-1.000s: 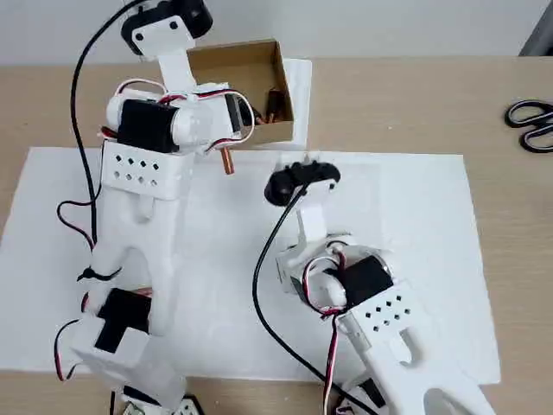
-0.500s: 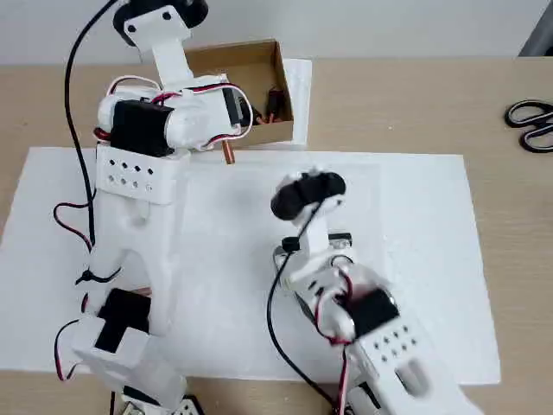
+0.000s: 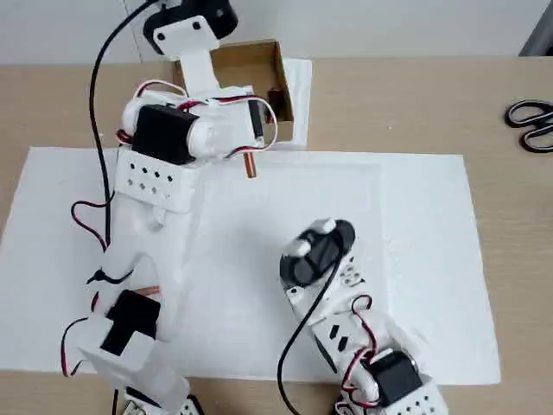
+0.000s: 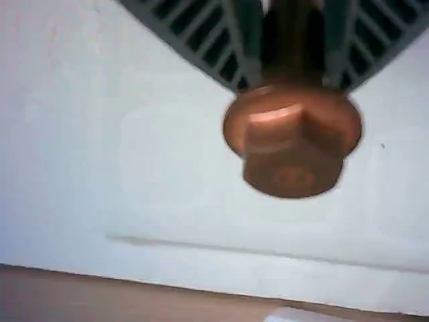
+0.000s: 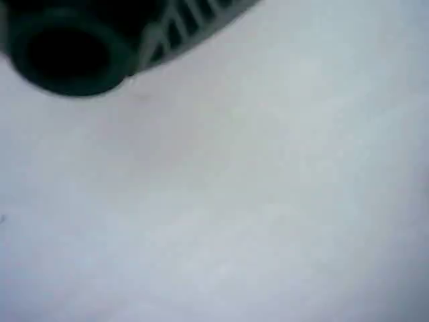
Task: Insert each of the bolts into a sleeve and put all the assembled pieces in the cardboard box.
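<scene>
My left fingers are closed on a copper bolt; the dark ribbed pads clamp its shaft from both sides and the hexagonal head sticks out past their tips, hanging free. From above, the bolt pokes out of my left fingers over the far edge of the white sheet; nothing touches its head. Just beyond my left fingers stands the cardboard box, open at the top, on the counter; dark assembled pieces lie inside it against the wall on the side toward my right fingers, though I cannot tell how many. The bolt is outside the box, near its closest wall and on my side of it; below the bolt in my left wrist view lies the sheet, then its edge, then a strip of brown counter.

My right fingers sit well apart from my left ones, nearer my base, above the middle of the sheet. They grip a black sleeve; it lies against a ribbed pad with its open, dark bore facing outward; beneath it is plain white sheet. The sleeve and the bolt are far from each other, not lined up.

Far off beyond my right fingers, past the sheet's edge, a pair of scissors lies flat on the bare counter.
</scene>
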Controlling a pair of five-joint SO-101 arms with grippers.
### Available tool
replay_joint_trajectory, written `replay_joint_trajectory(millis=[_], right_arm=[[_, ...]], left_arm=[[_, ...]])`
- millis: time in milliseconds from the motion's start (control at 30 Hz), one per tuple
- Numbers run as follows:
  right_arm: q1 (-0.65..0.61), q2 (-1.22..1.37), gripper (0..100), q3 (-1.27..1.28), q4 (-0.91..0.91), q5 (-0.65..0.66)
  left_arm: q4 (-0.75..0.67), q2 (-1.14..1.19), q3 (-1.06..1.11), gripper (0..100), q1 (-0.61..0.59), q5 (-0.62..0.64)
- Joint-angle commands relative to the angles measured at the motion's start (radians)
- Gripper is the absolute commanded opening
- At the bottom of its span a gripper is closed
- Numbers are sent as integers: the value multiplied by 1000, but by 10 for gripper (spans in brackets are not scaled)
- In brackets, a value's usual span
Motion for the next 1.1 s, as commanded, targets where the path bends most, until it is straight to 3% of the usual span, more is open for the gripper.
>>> replay_joint_trajectory(millis=[0, 400, 600, 833, 933, 1067], right_arm=[[-7, -15, 3, -18, -62, 23], [-4, -12, 3, 29, -139, 25], [-2, -12, 3, 38, -134, 25], [-2, -12, 3, 51, -133, 25], [-2, -12, 3, 60, -133, 25], [-2, -12, 3, 60, -133, 25]], left_arm=[[15, -69, -42, 6, 21, 26], [5, -78, 67, 6, 58, 71], [-64, -218, 74, 6, 77, 66], [-9, -338, 206, 6, 155, 81], [-117, -387, 334, 6, 87, 89], [-394, -434, 567, 6, -11, 64]])
